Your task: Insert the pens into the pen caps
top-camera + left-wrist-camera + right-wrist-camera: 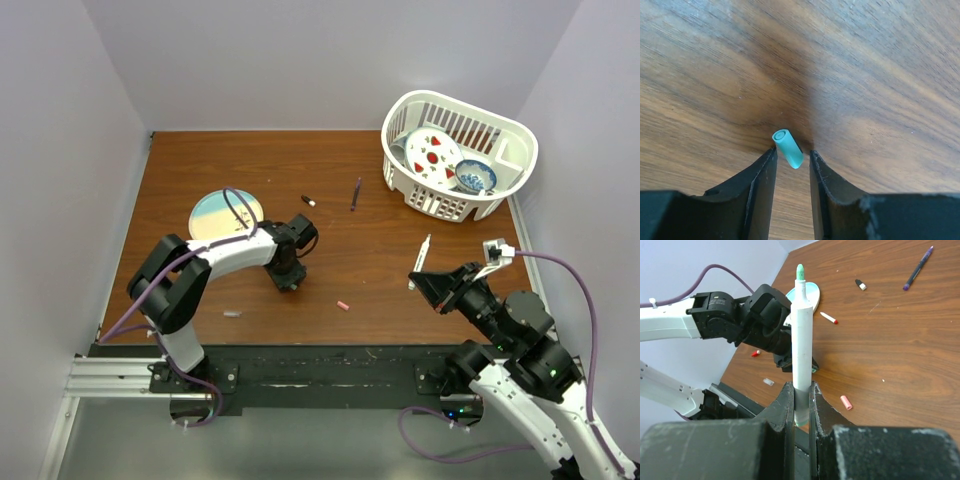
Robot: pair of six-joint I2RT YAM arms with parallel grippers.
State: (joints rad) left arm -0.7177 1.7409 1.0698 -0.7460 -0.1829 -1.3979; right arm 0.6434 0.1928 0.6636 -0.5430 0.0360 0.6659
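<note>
A teal-green pen cap [788, 148] lies tilted on the wood between the tips of my left gripper [792, 152]. The jaws stand open, with a gap on each side of it. In the top view that gripper [289, 281] points down at the table's middle left. My right gripper [801, 387] is shut on a white pen [803, 340] whose green tip points up. It hovers at the near right [432, 282], and the pen [421, 260] sticks out toward the back. A pink cap [343, 305] lies between the arms.
A purple pen [356, 193] and a black cap [308, 201] lie further back. A red-tipped white pen [828, 317] and a red cap [755, 353] lie near the left arm. A round plate [215, 215] sits at the left, and a white basket [440, 205] of dishes at the back right.
</note>
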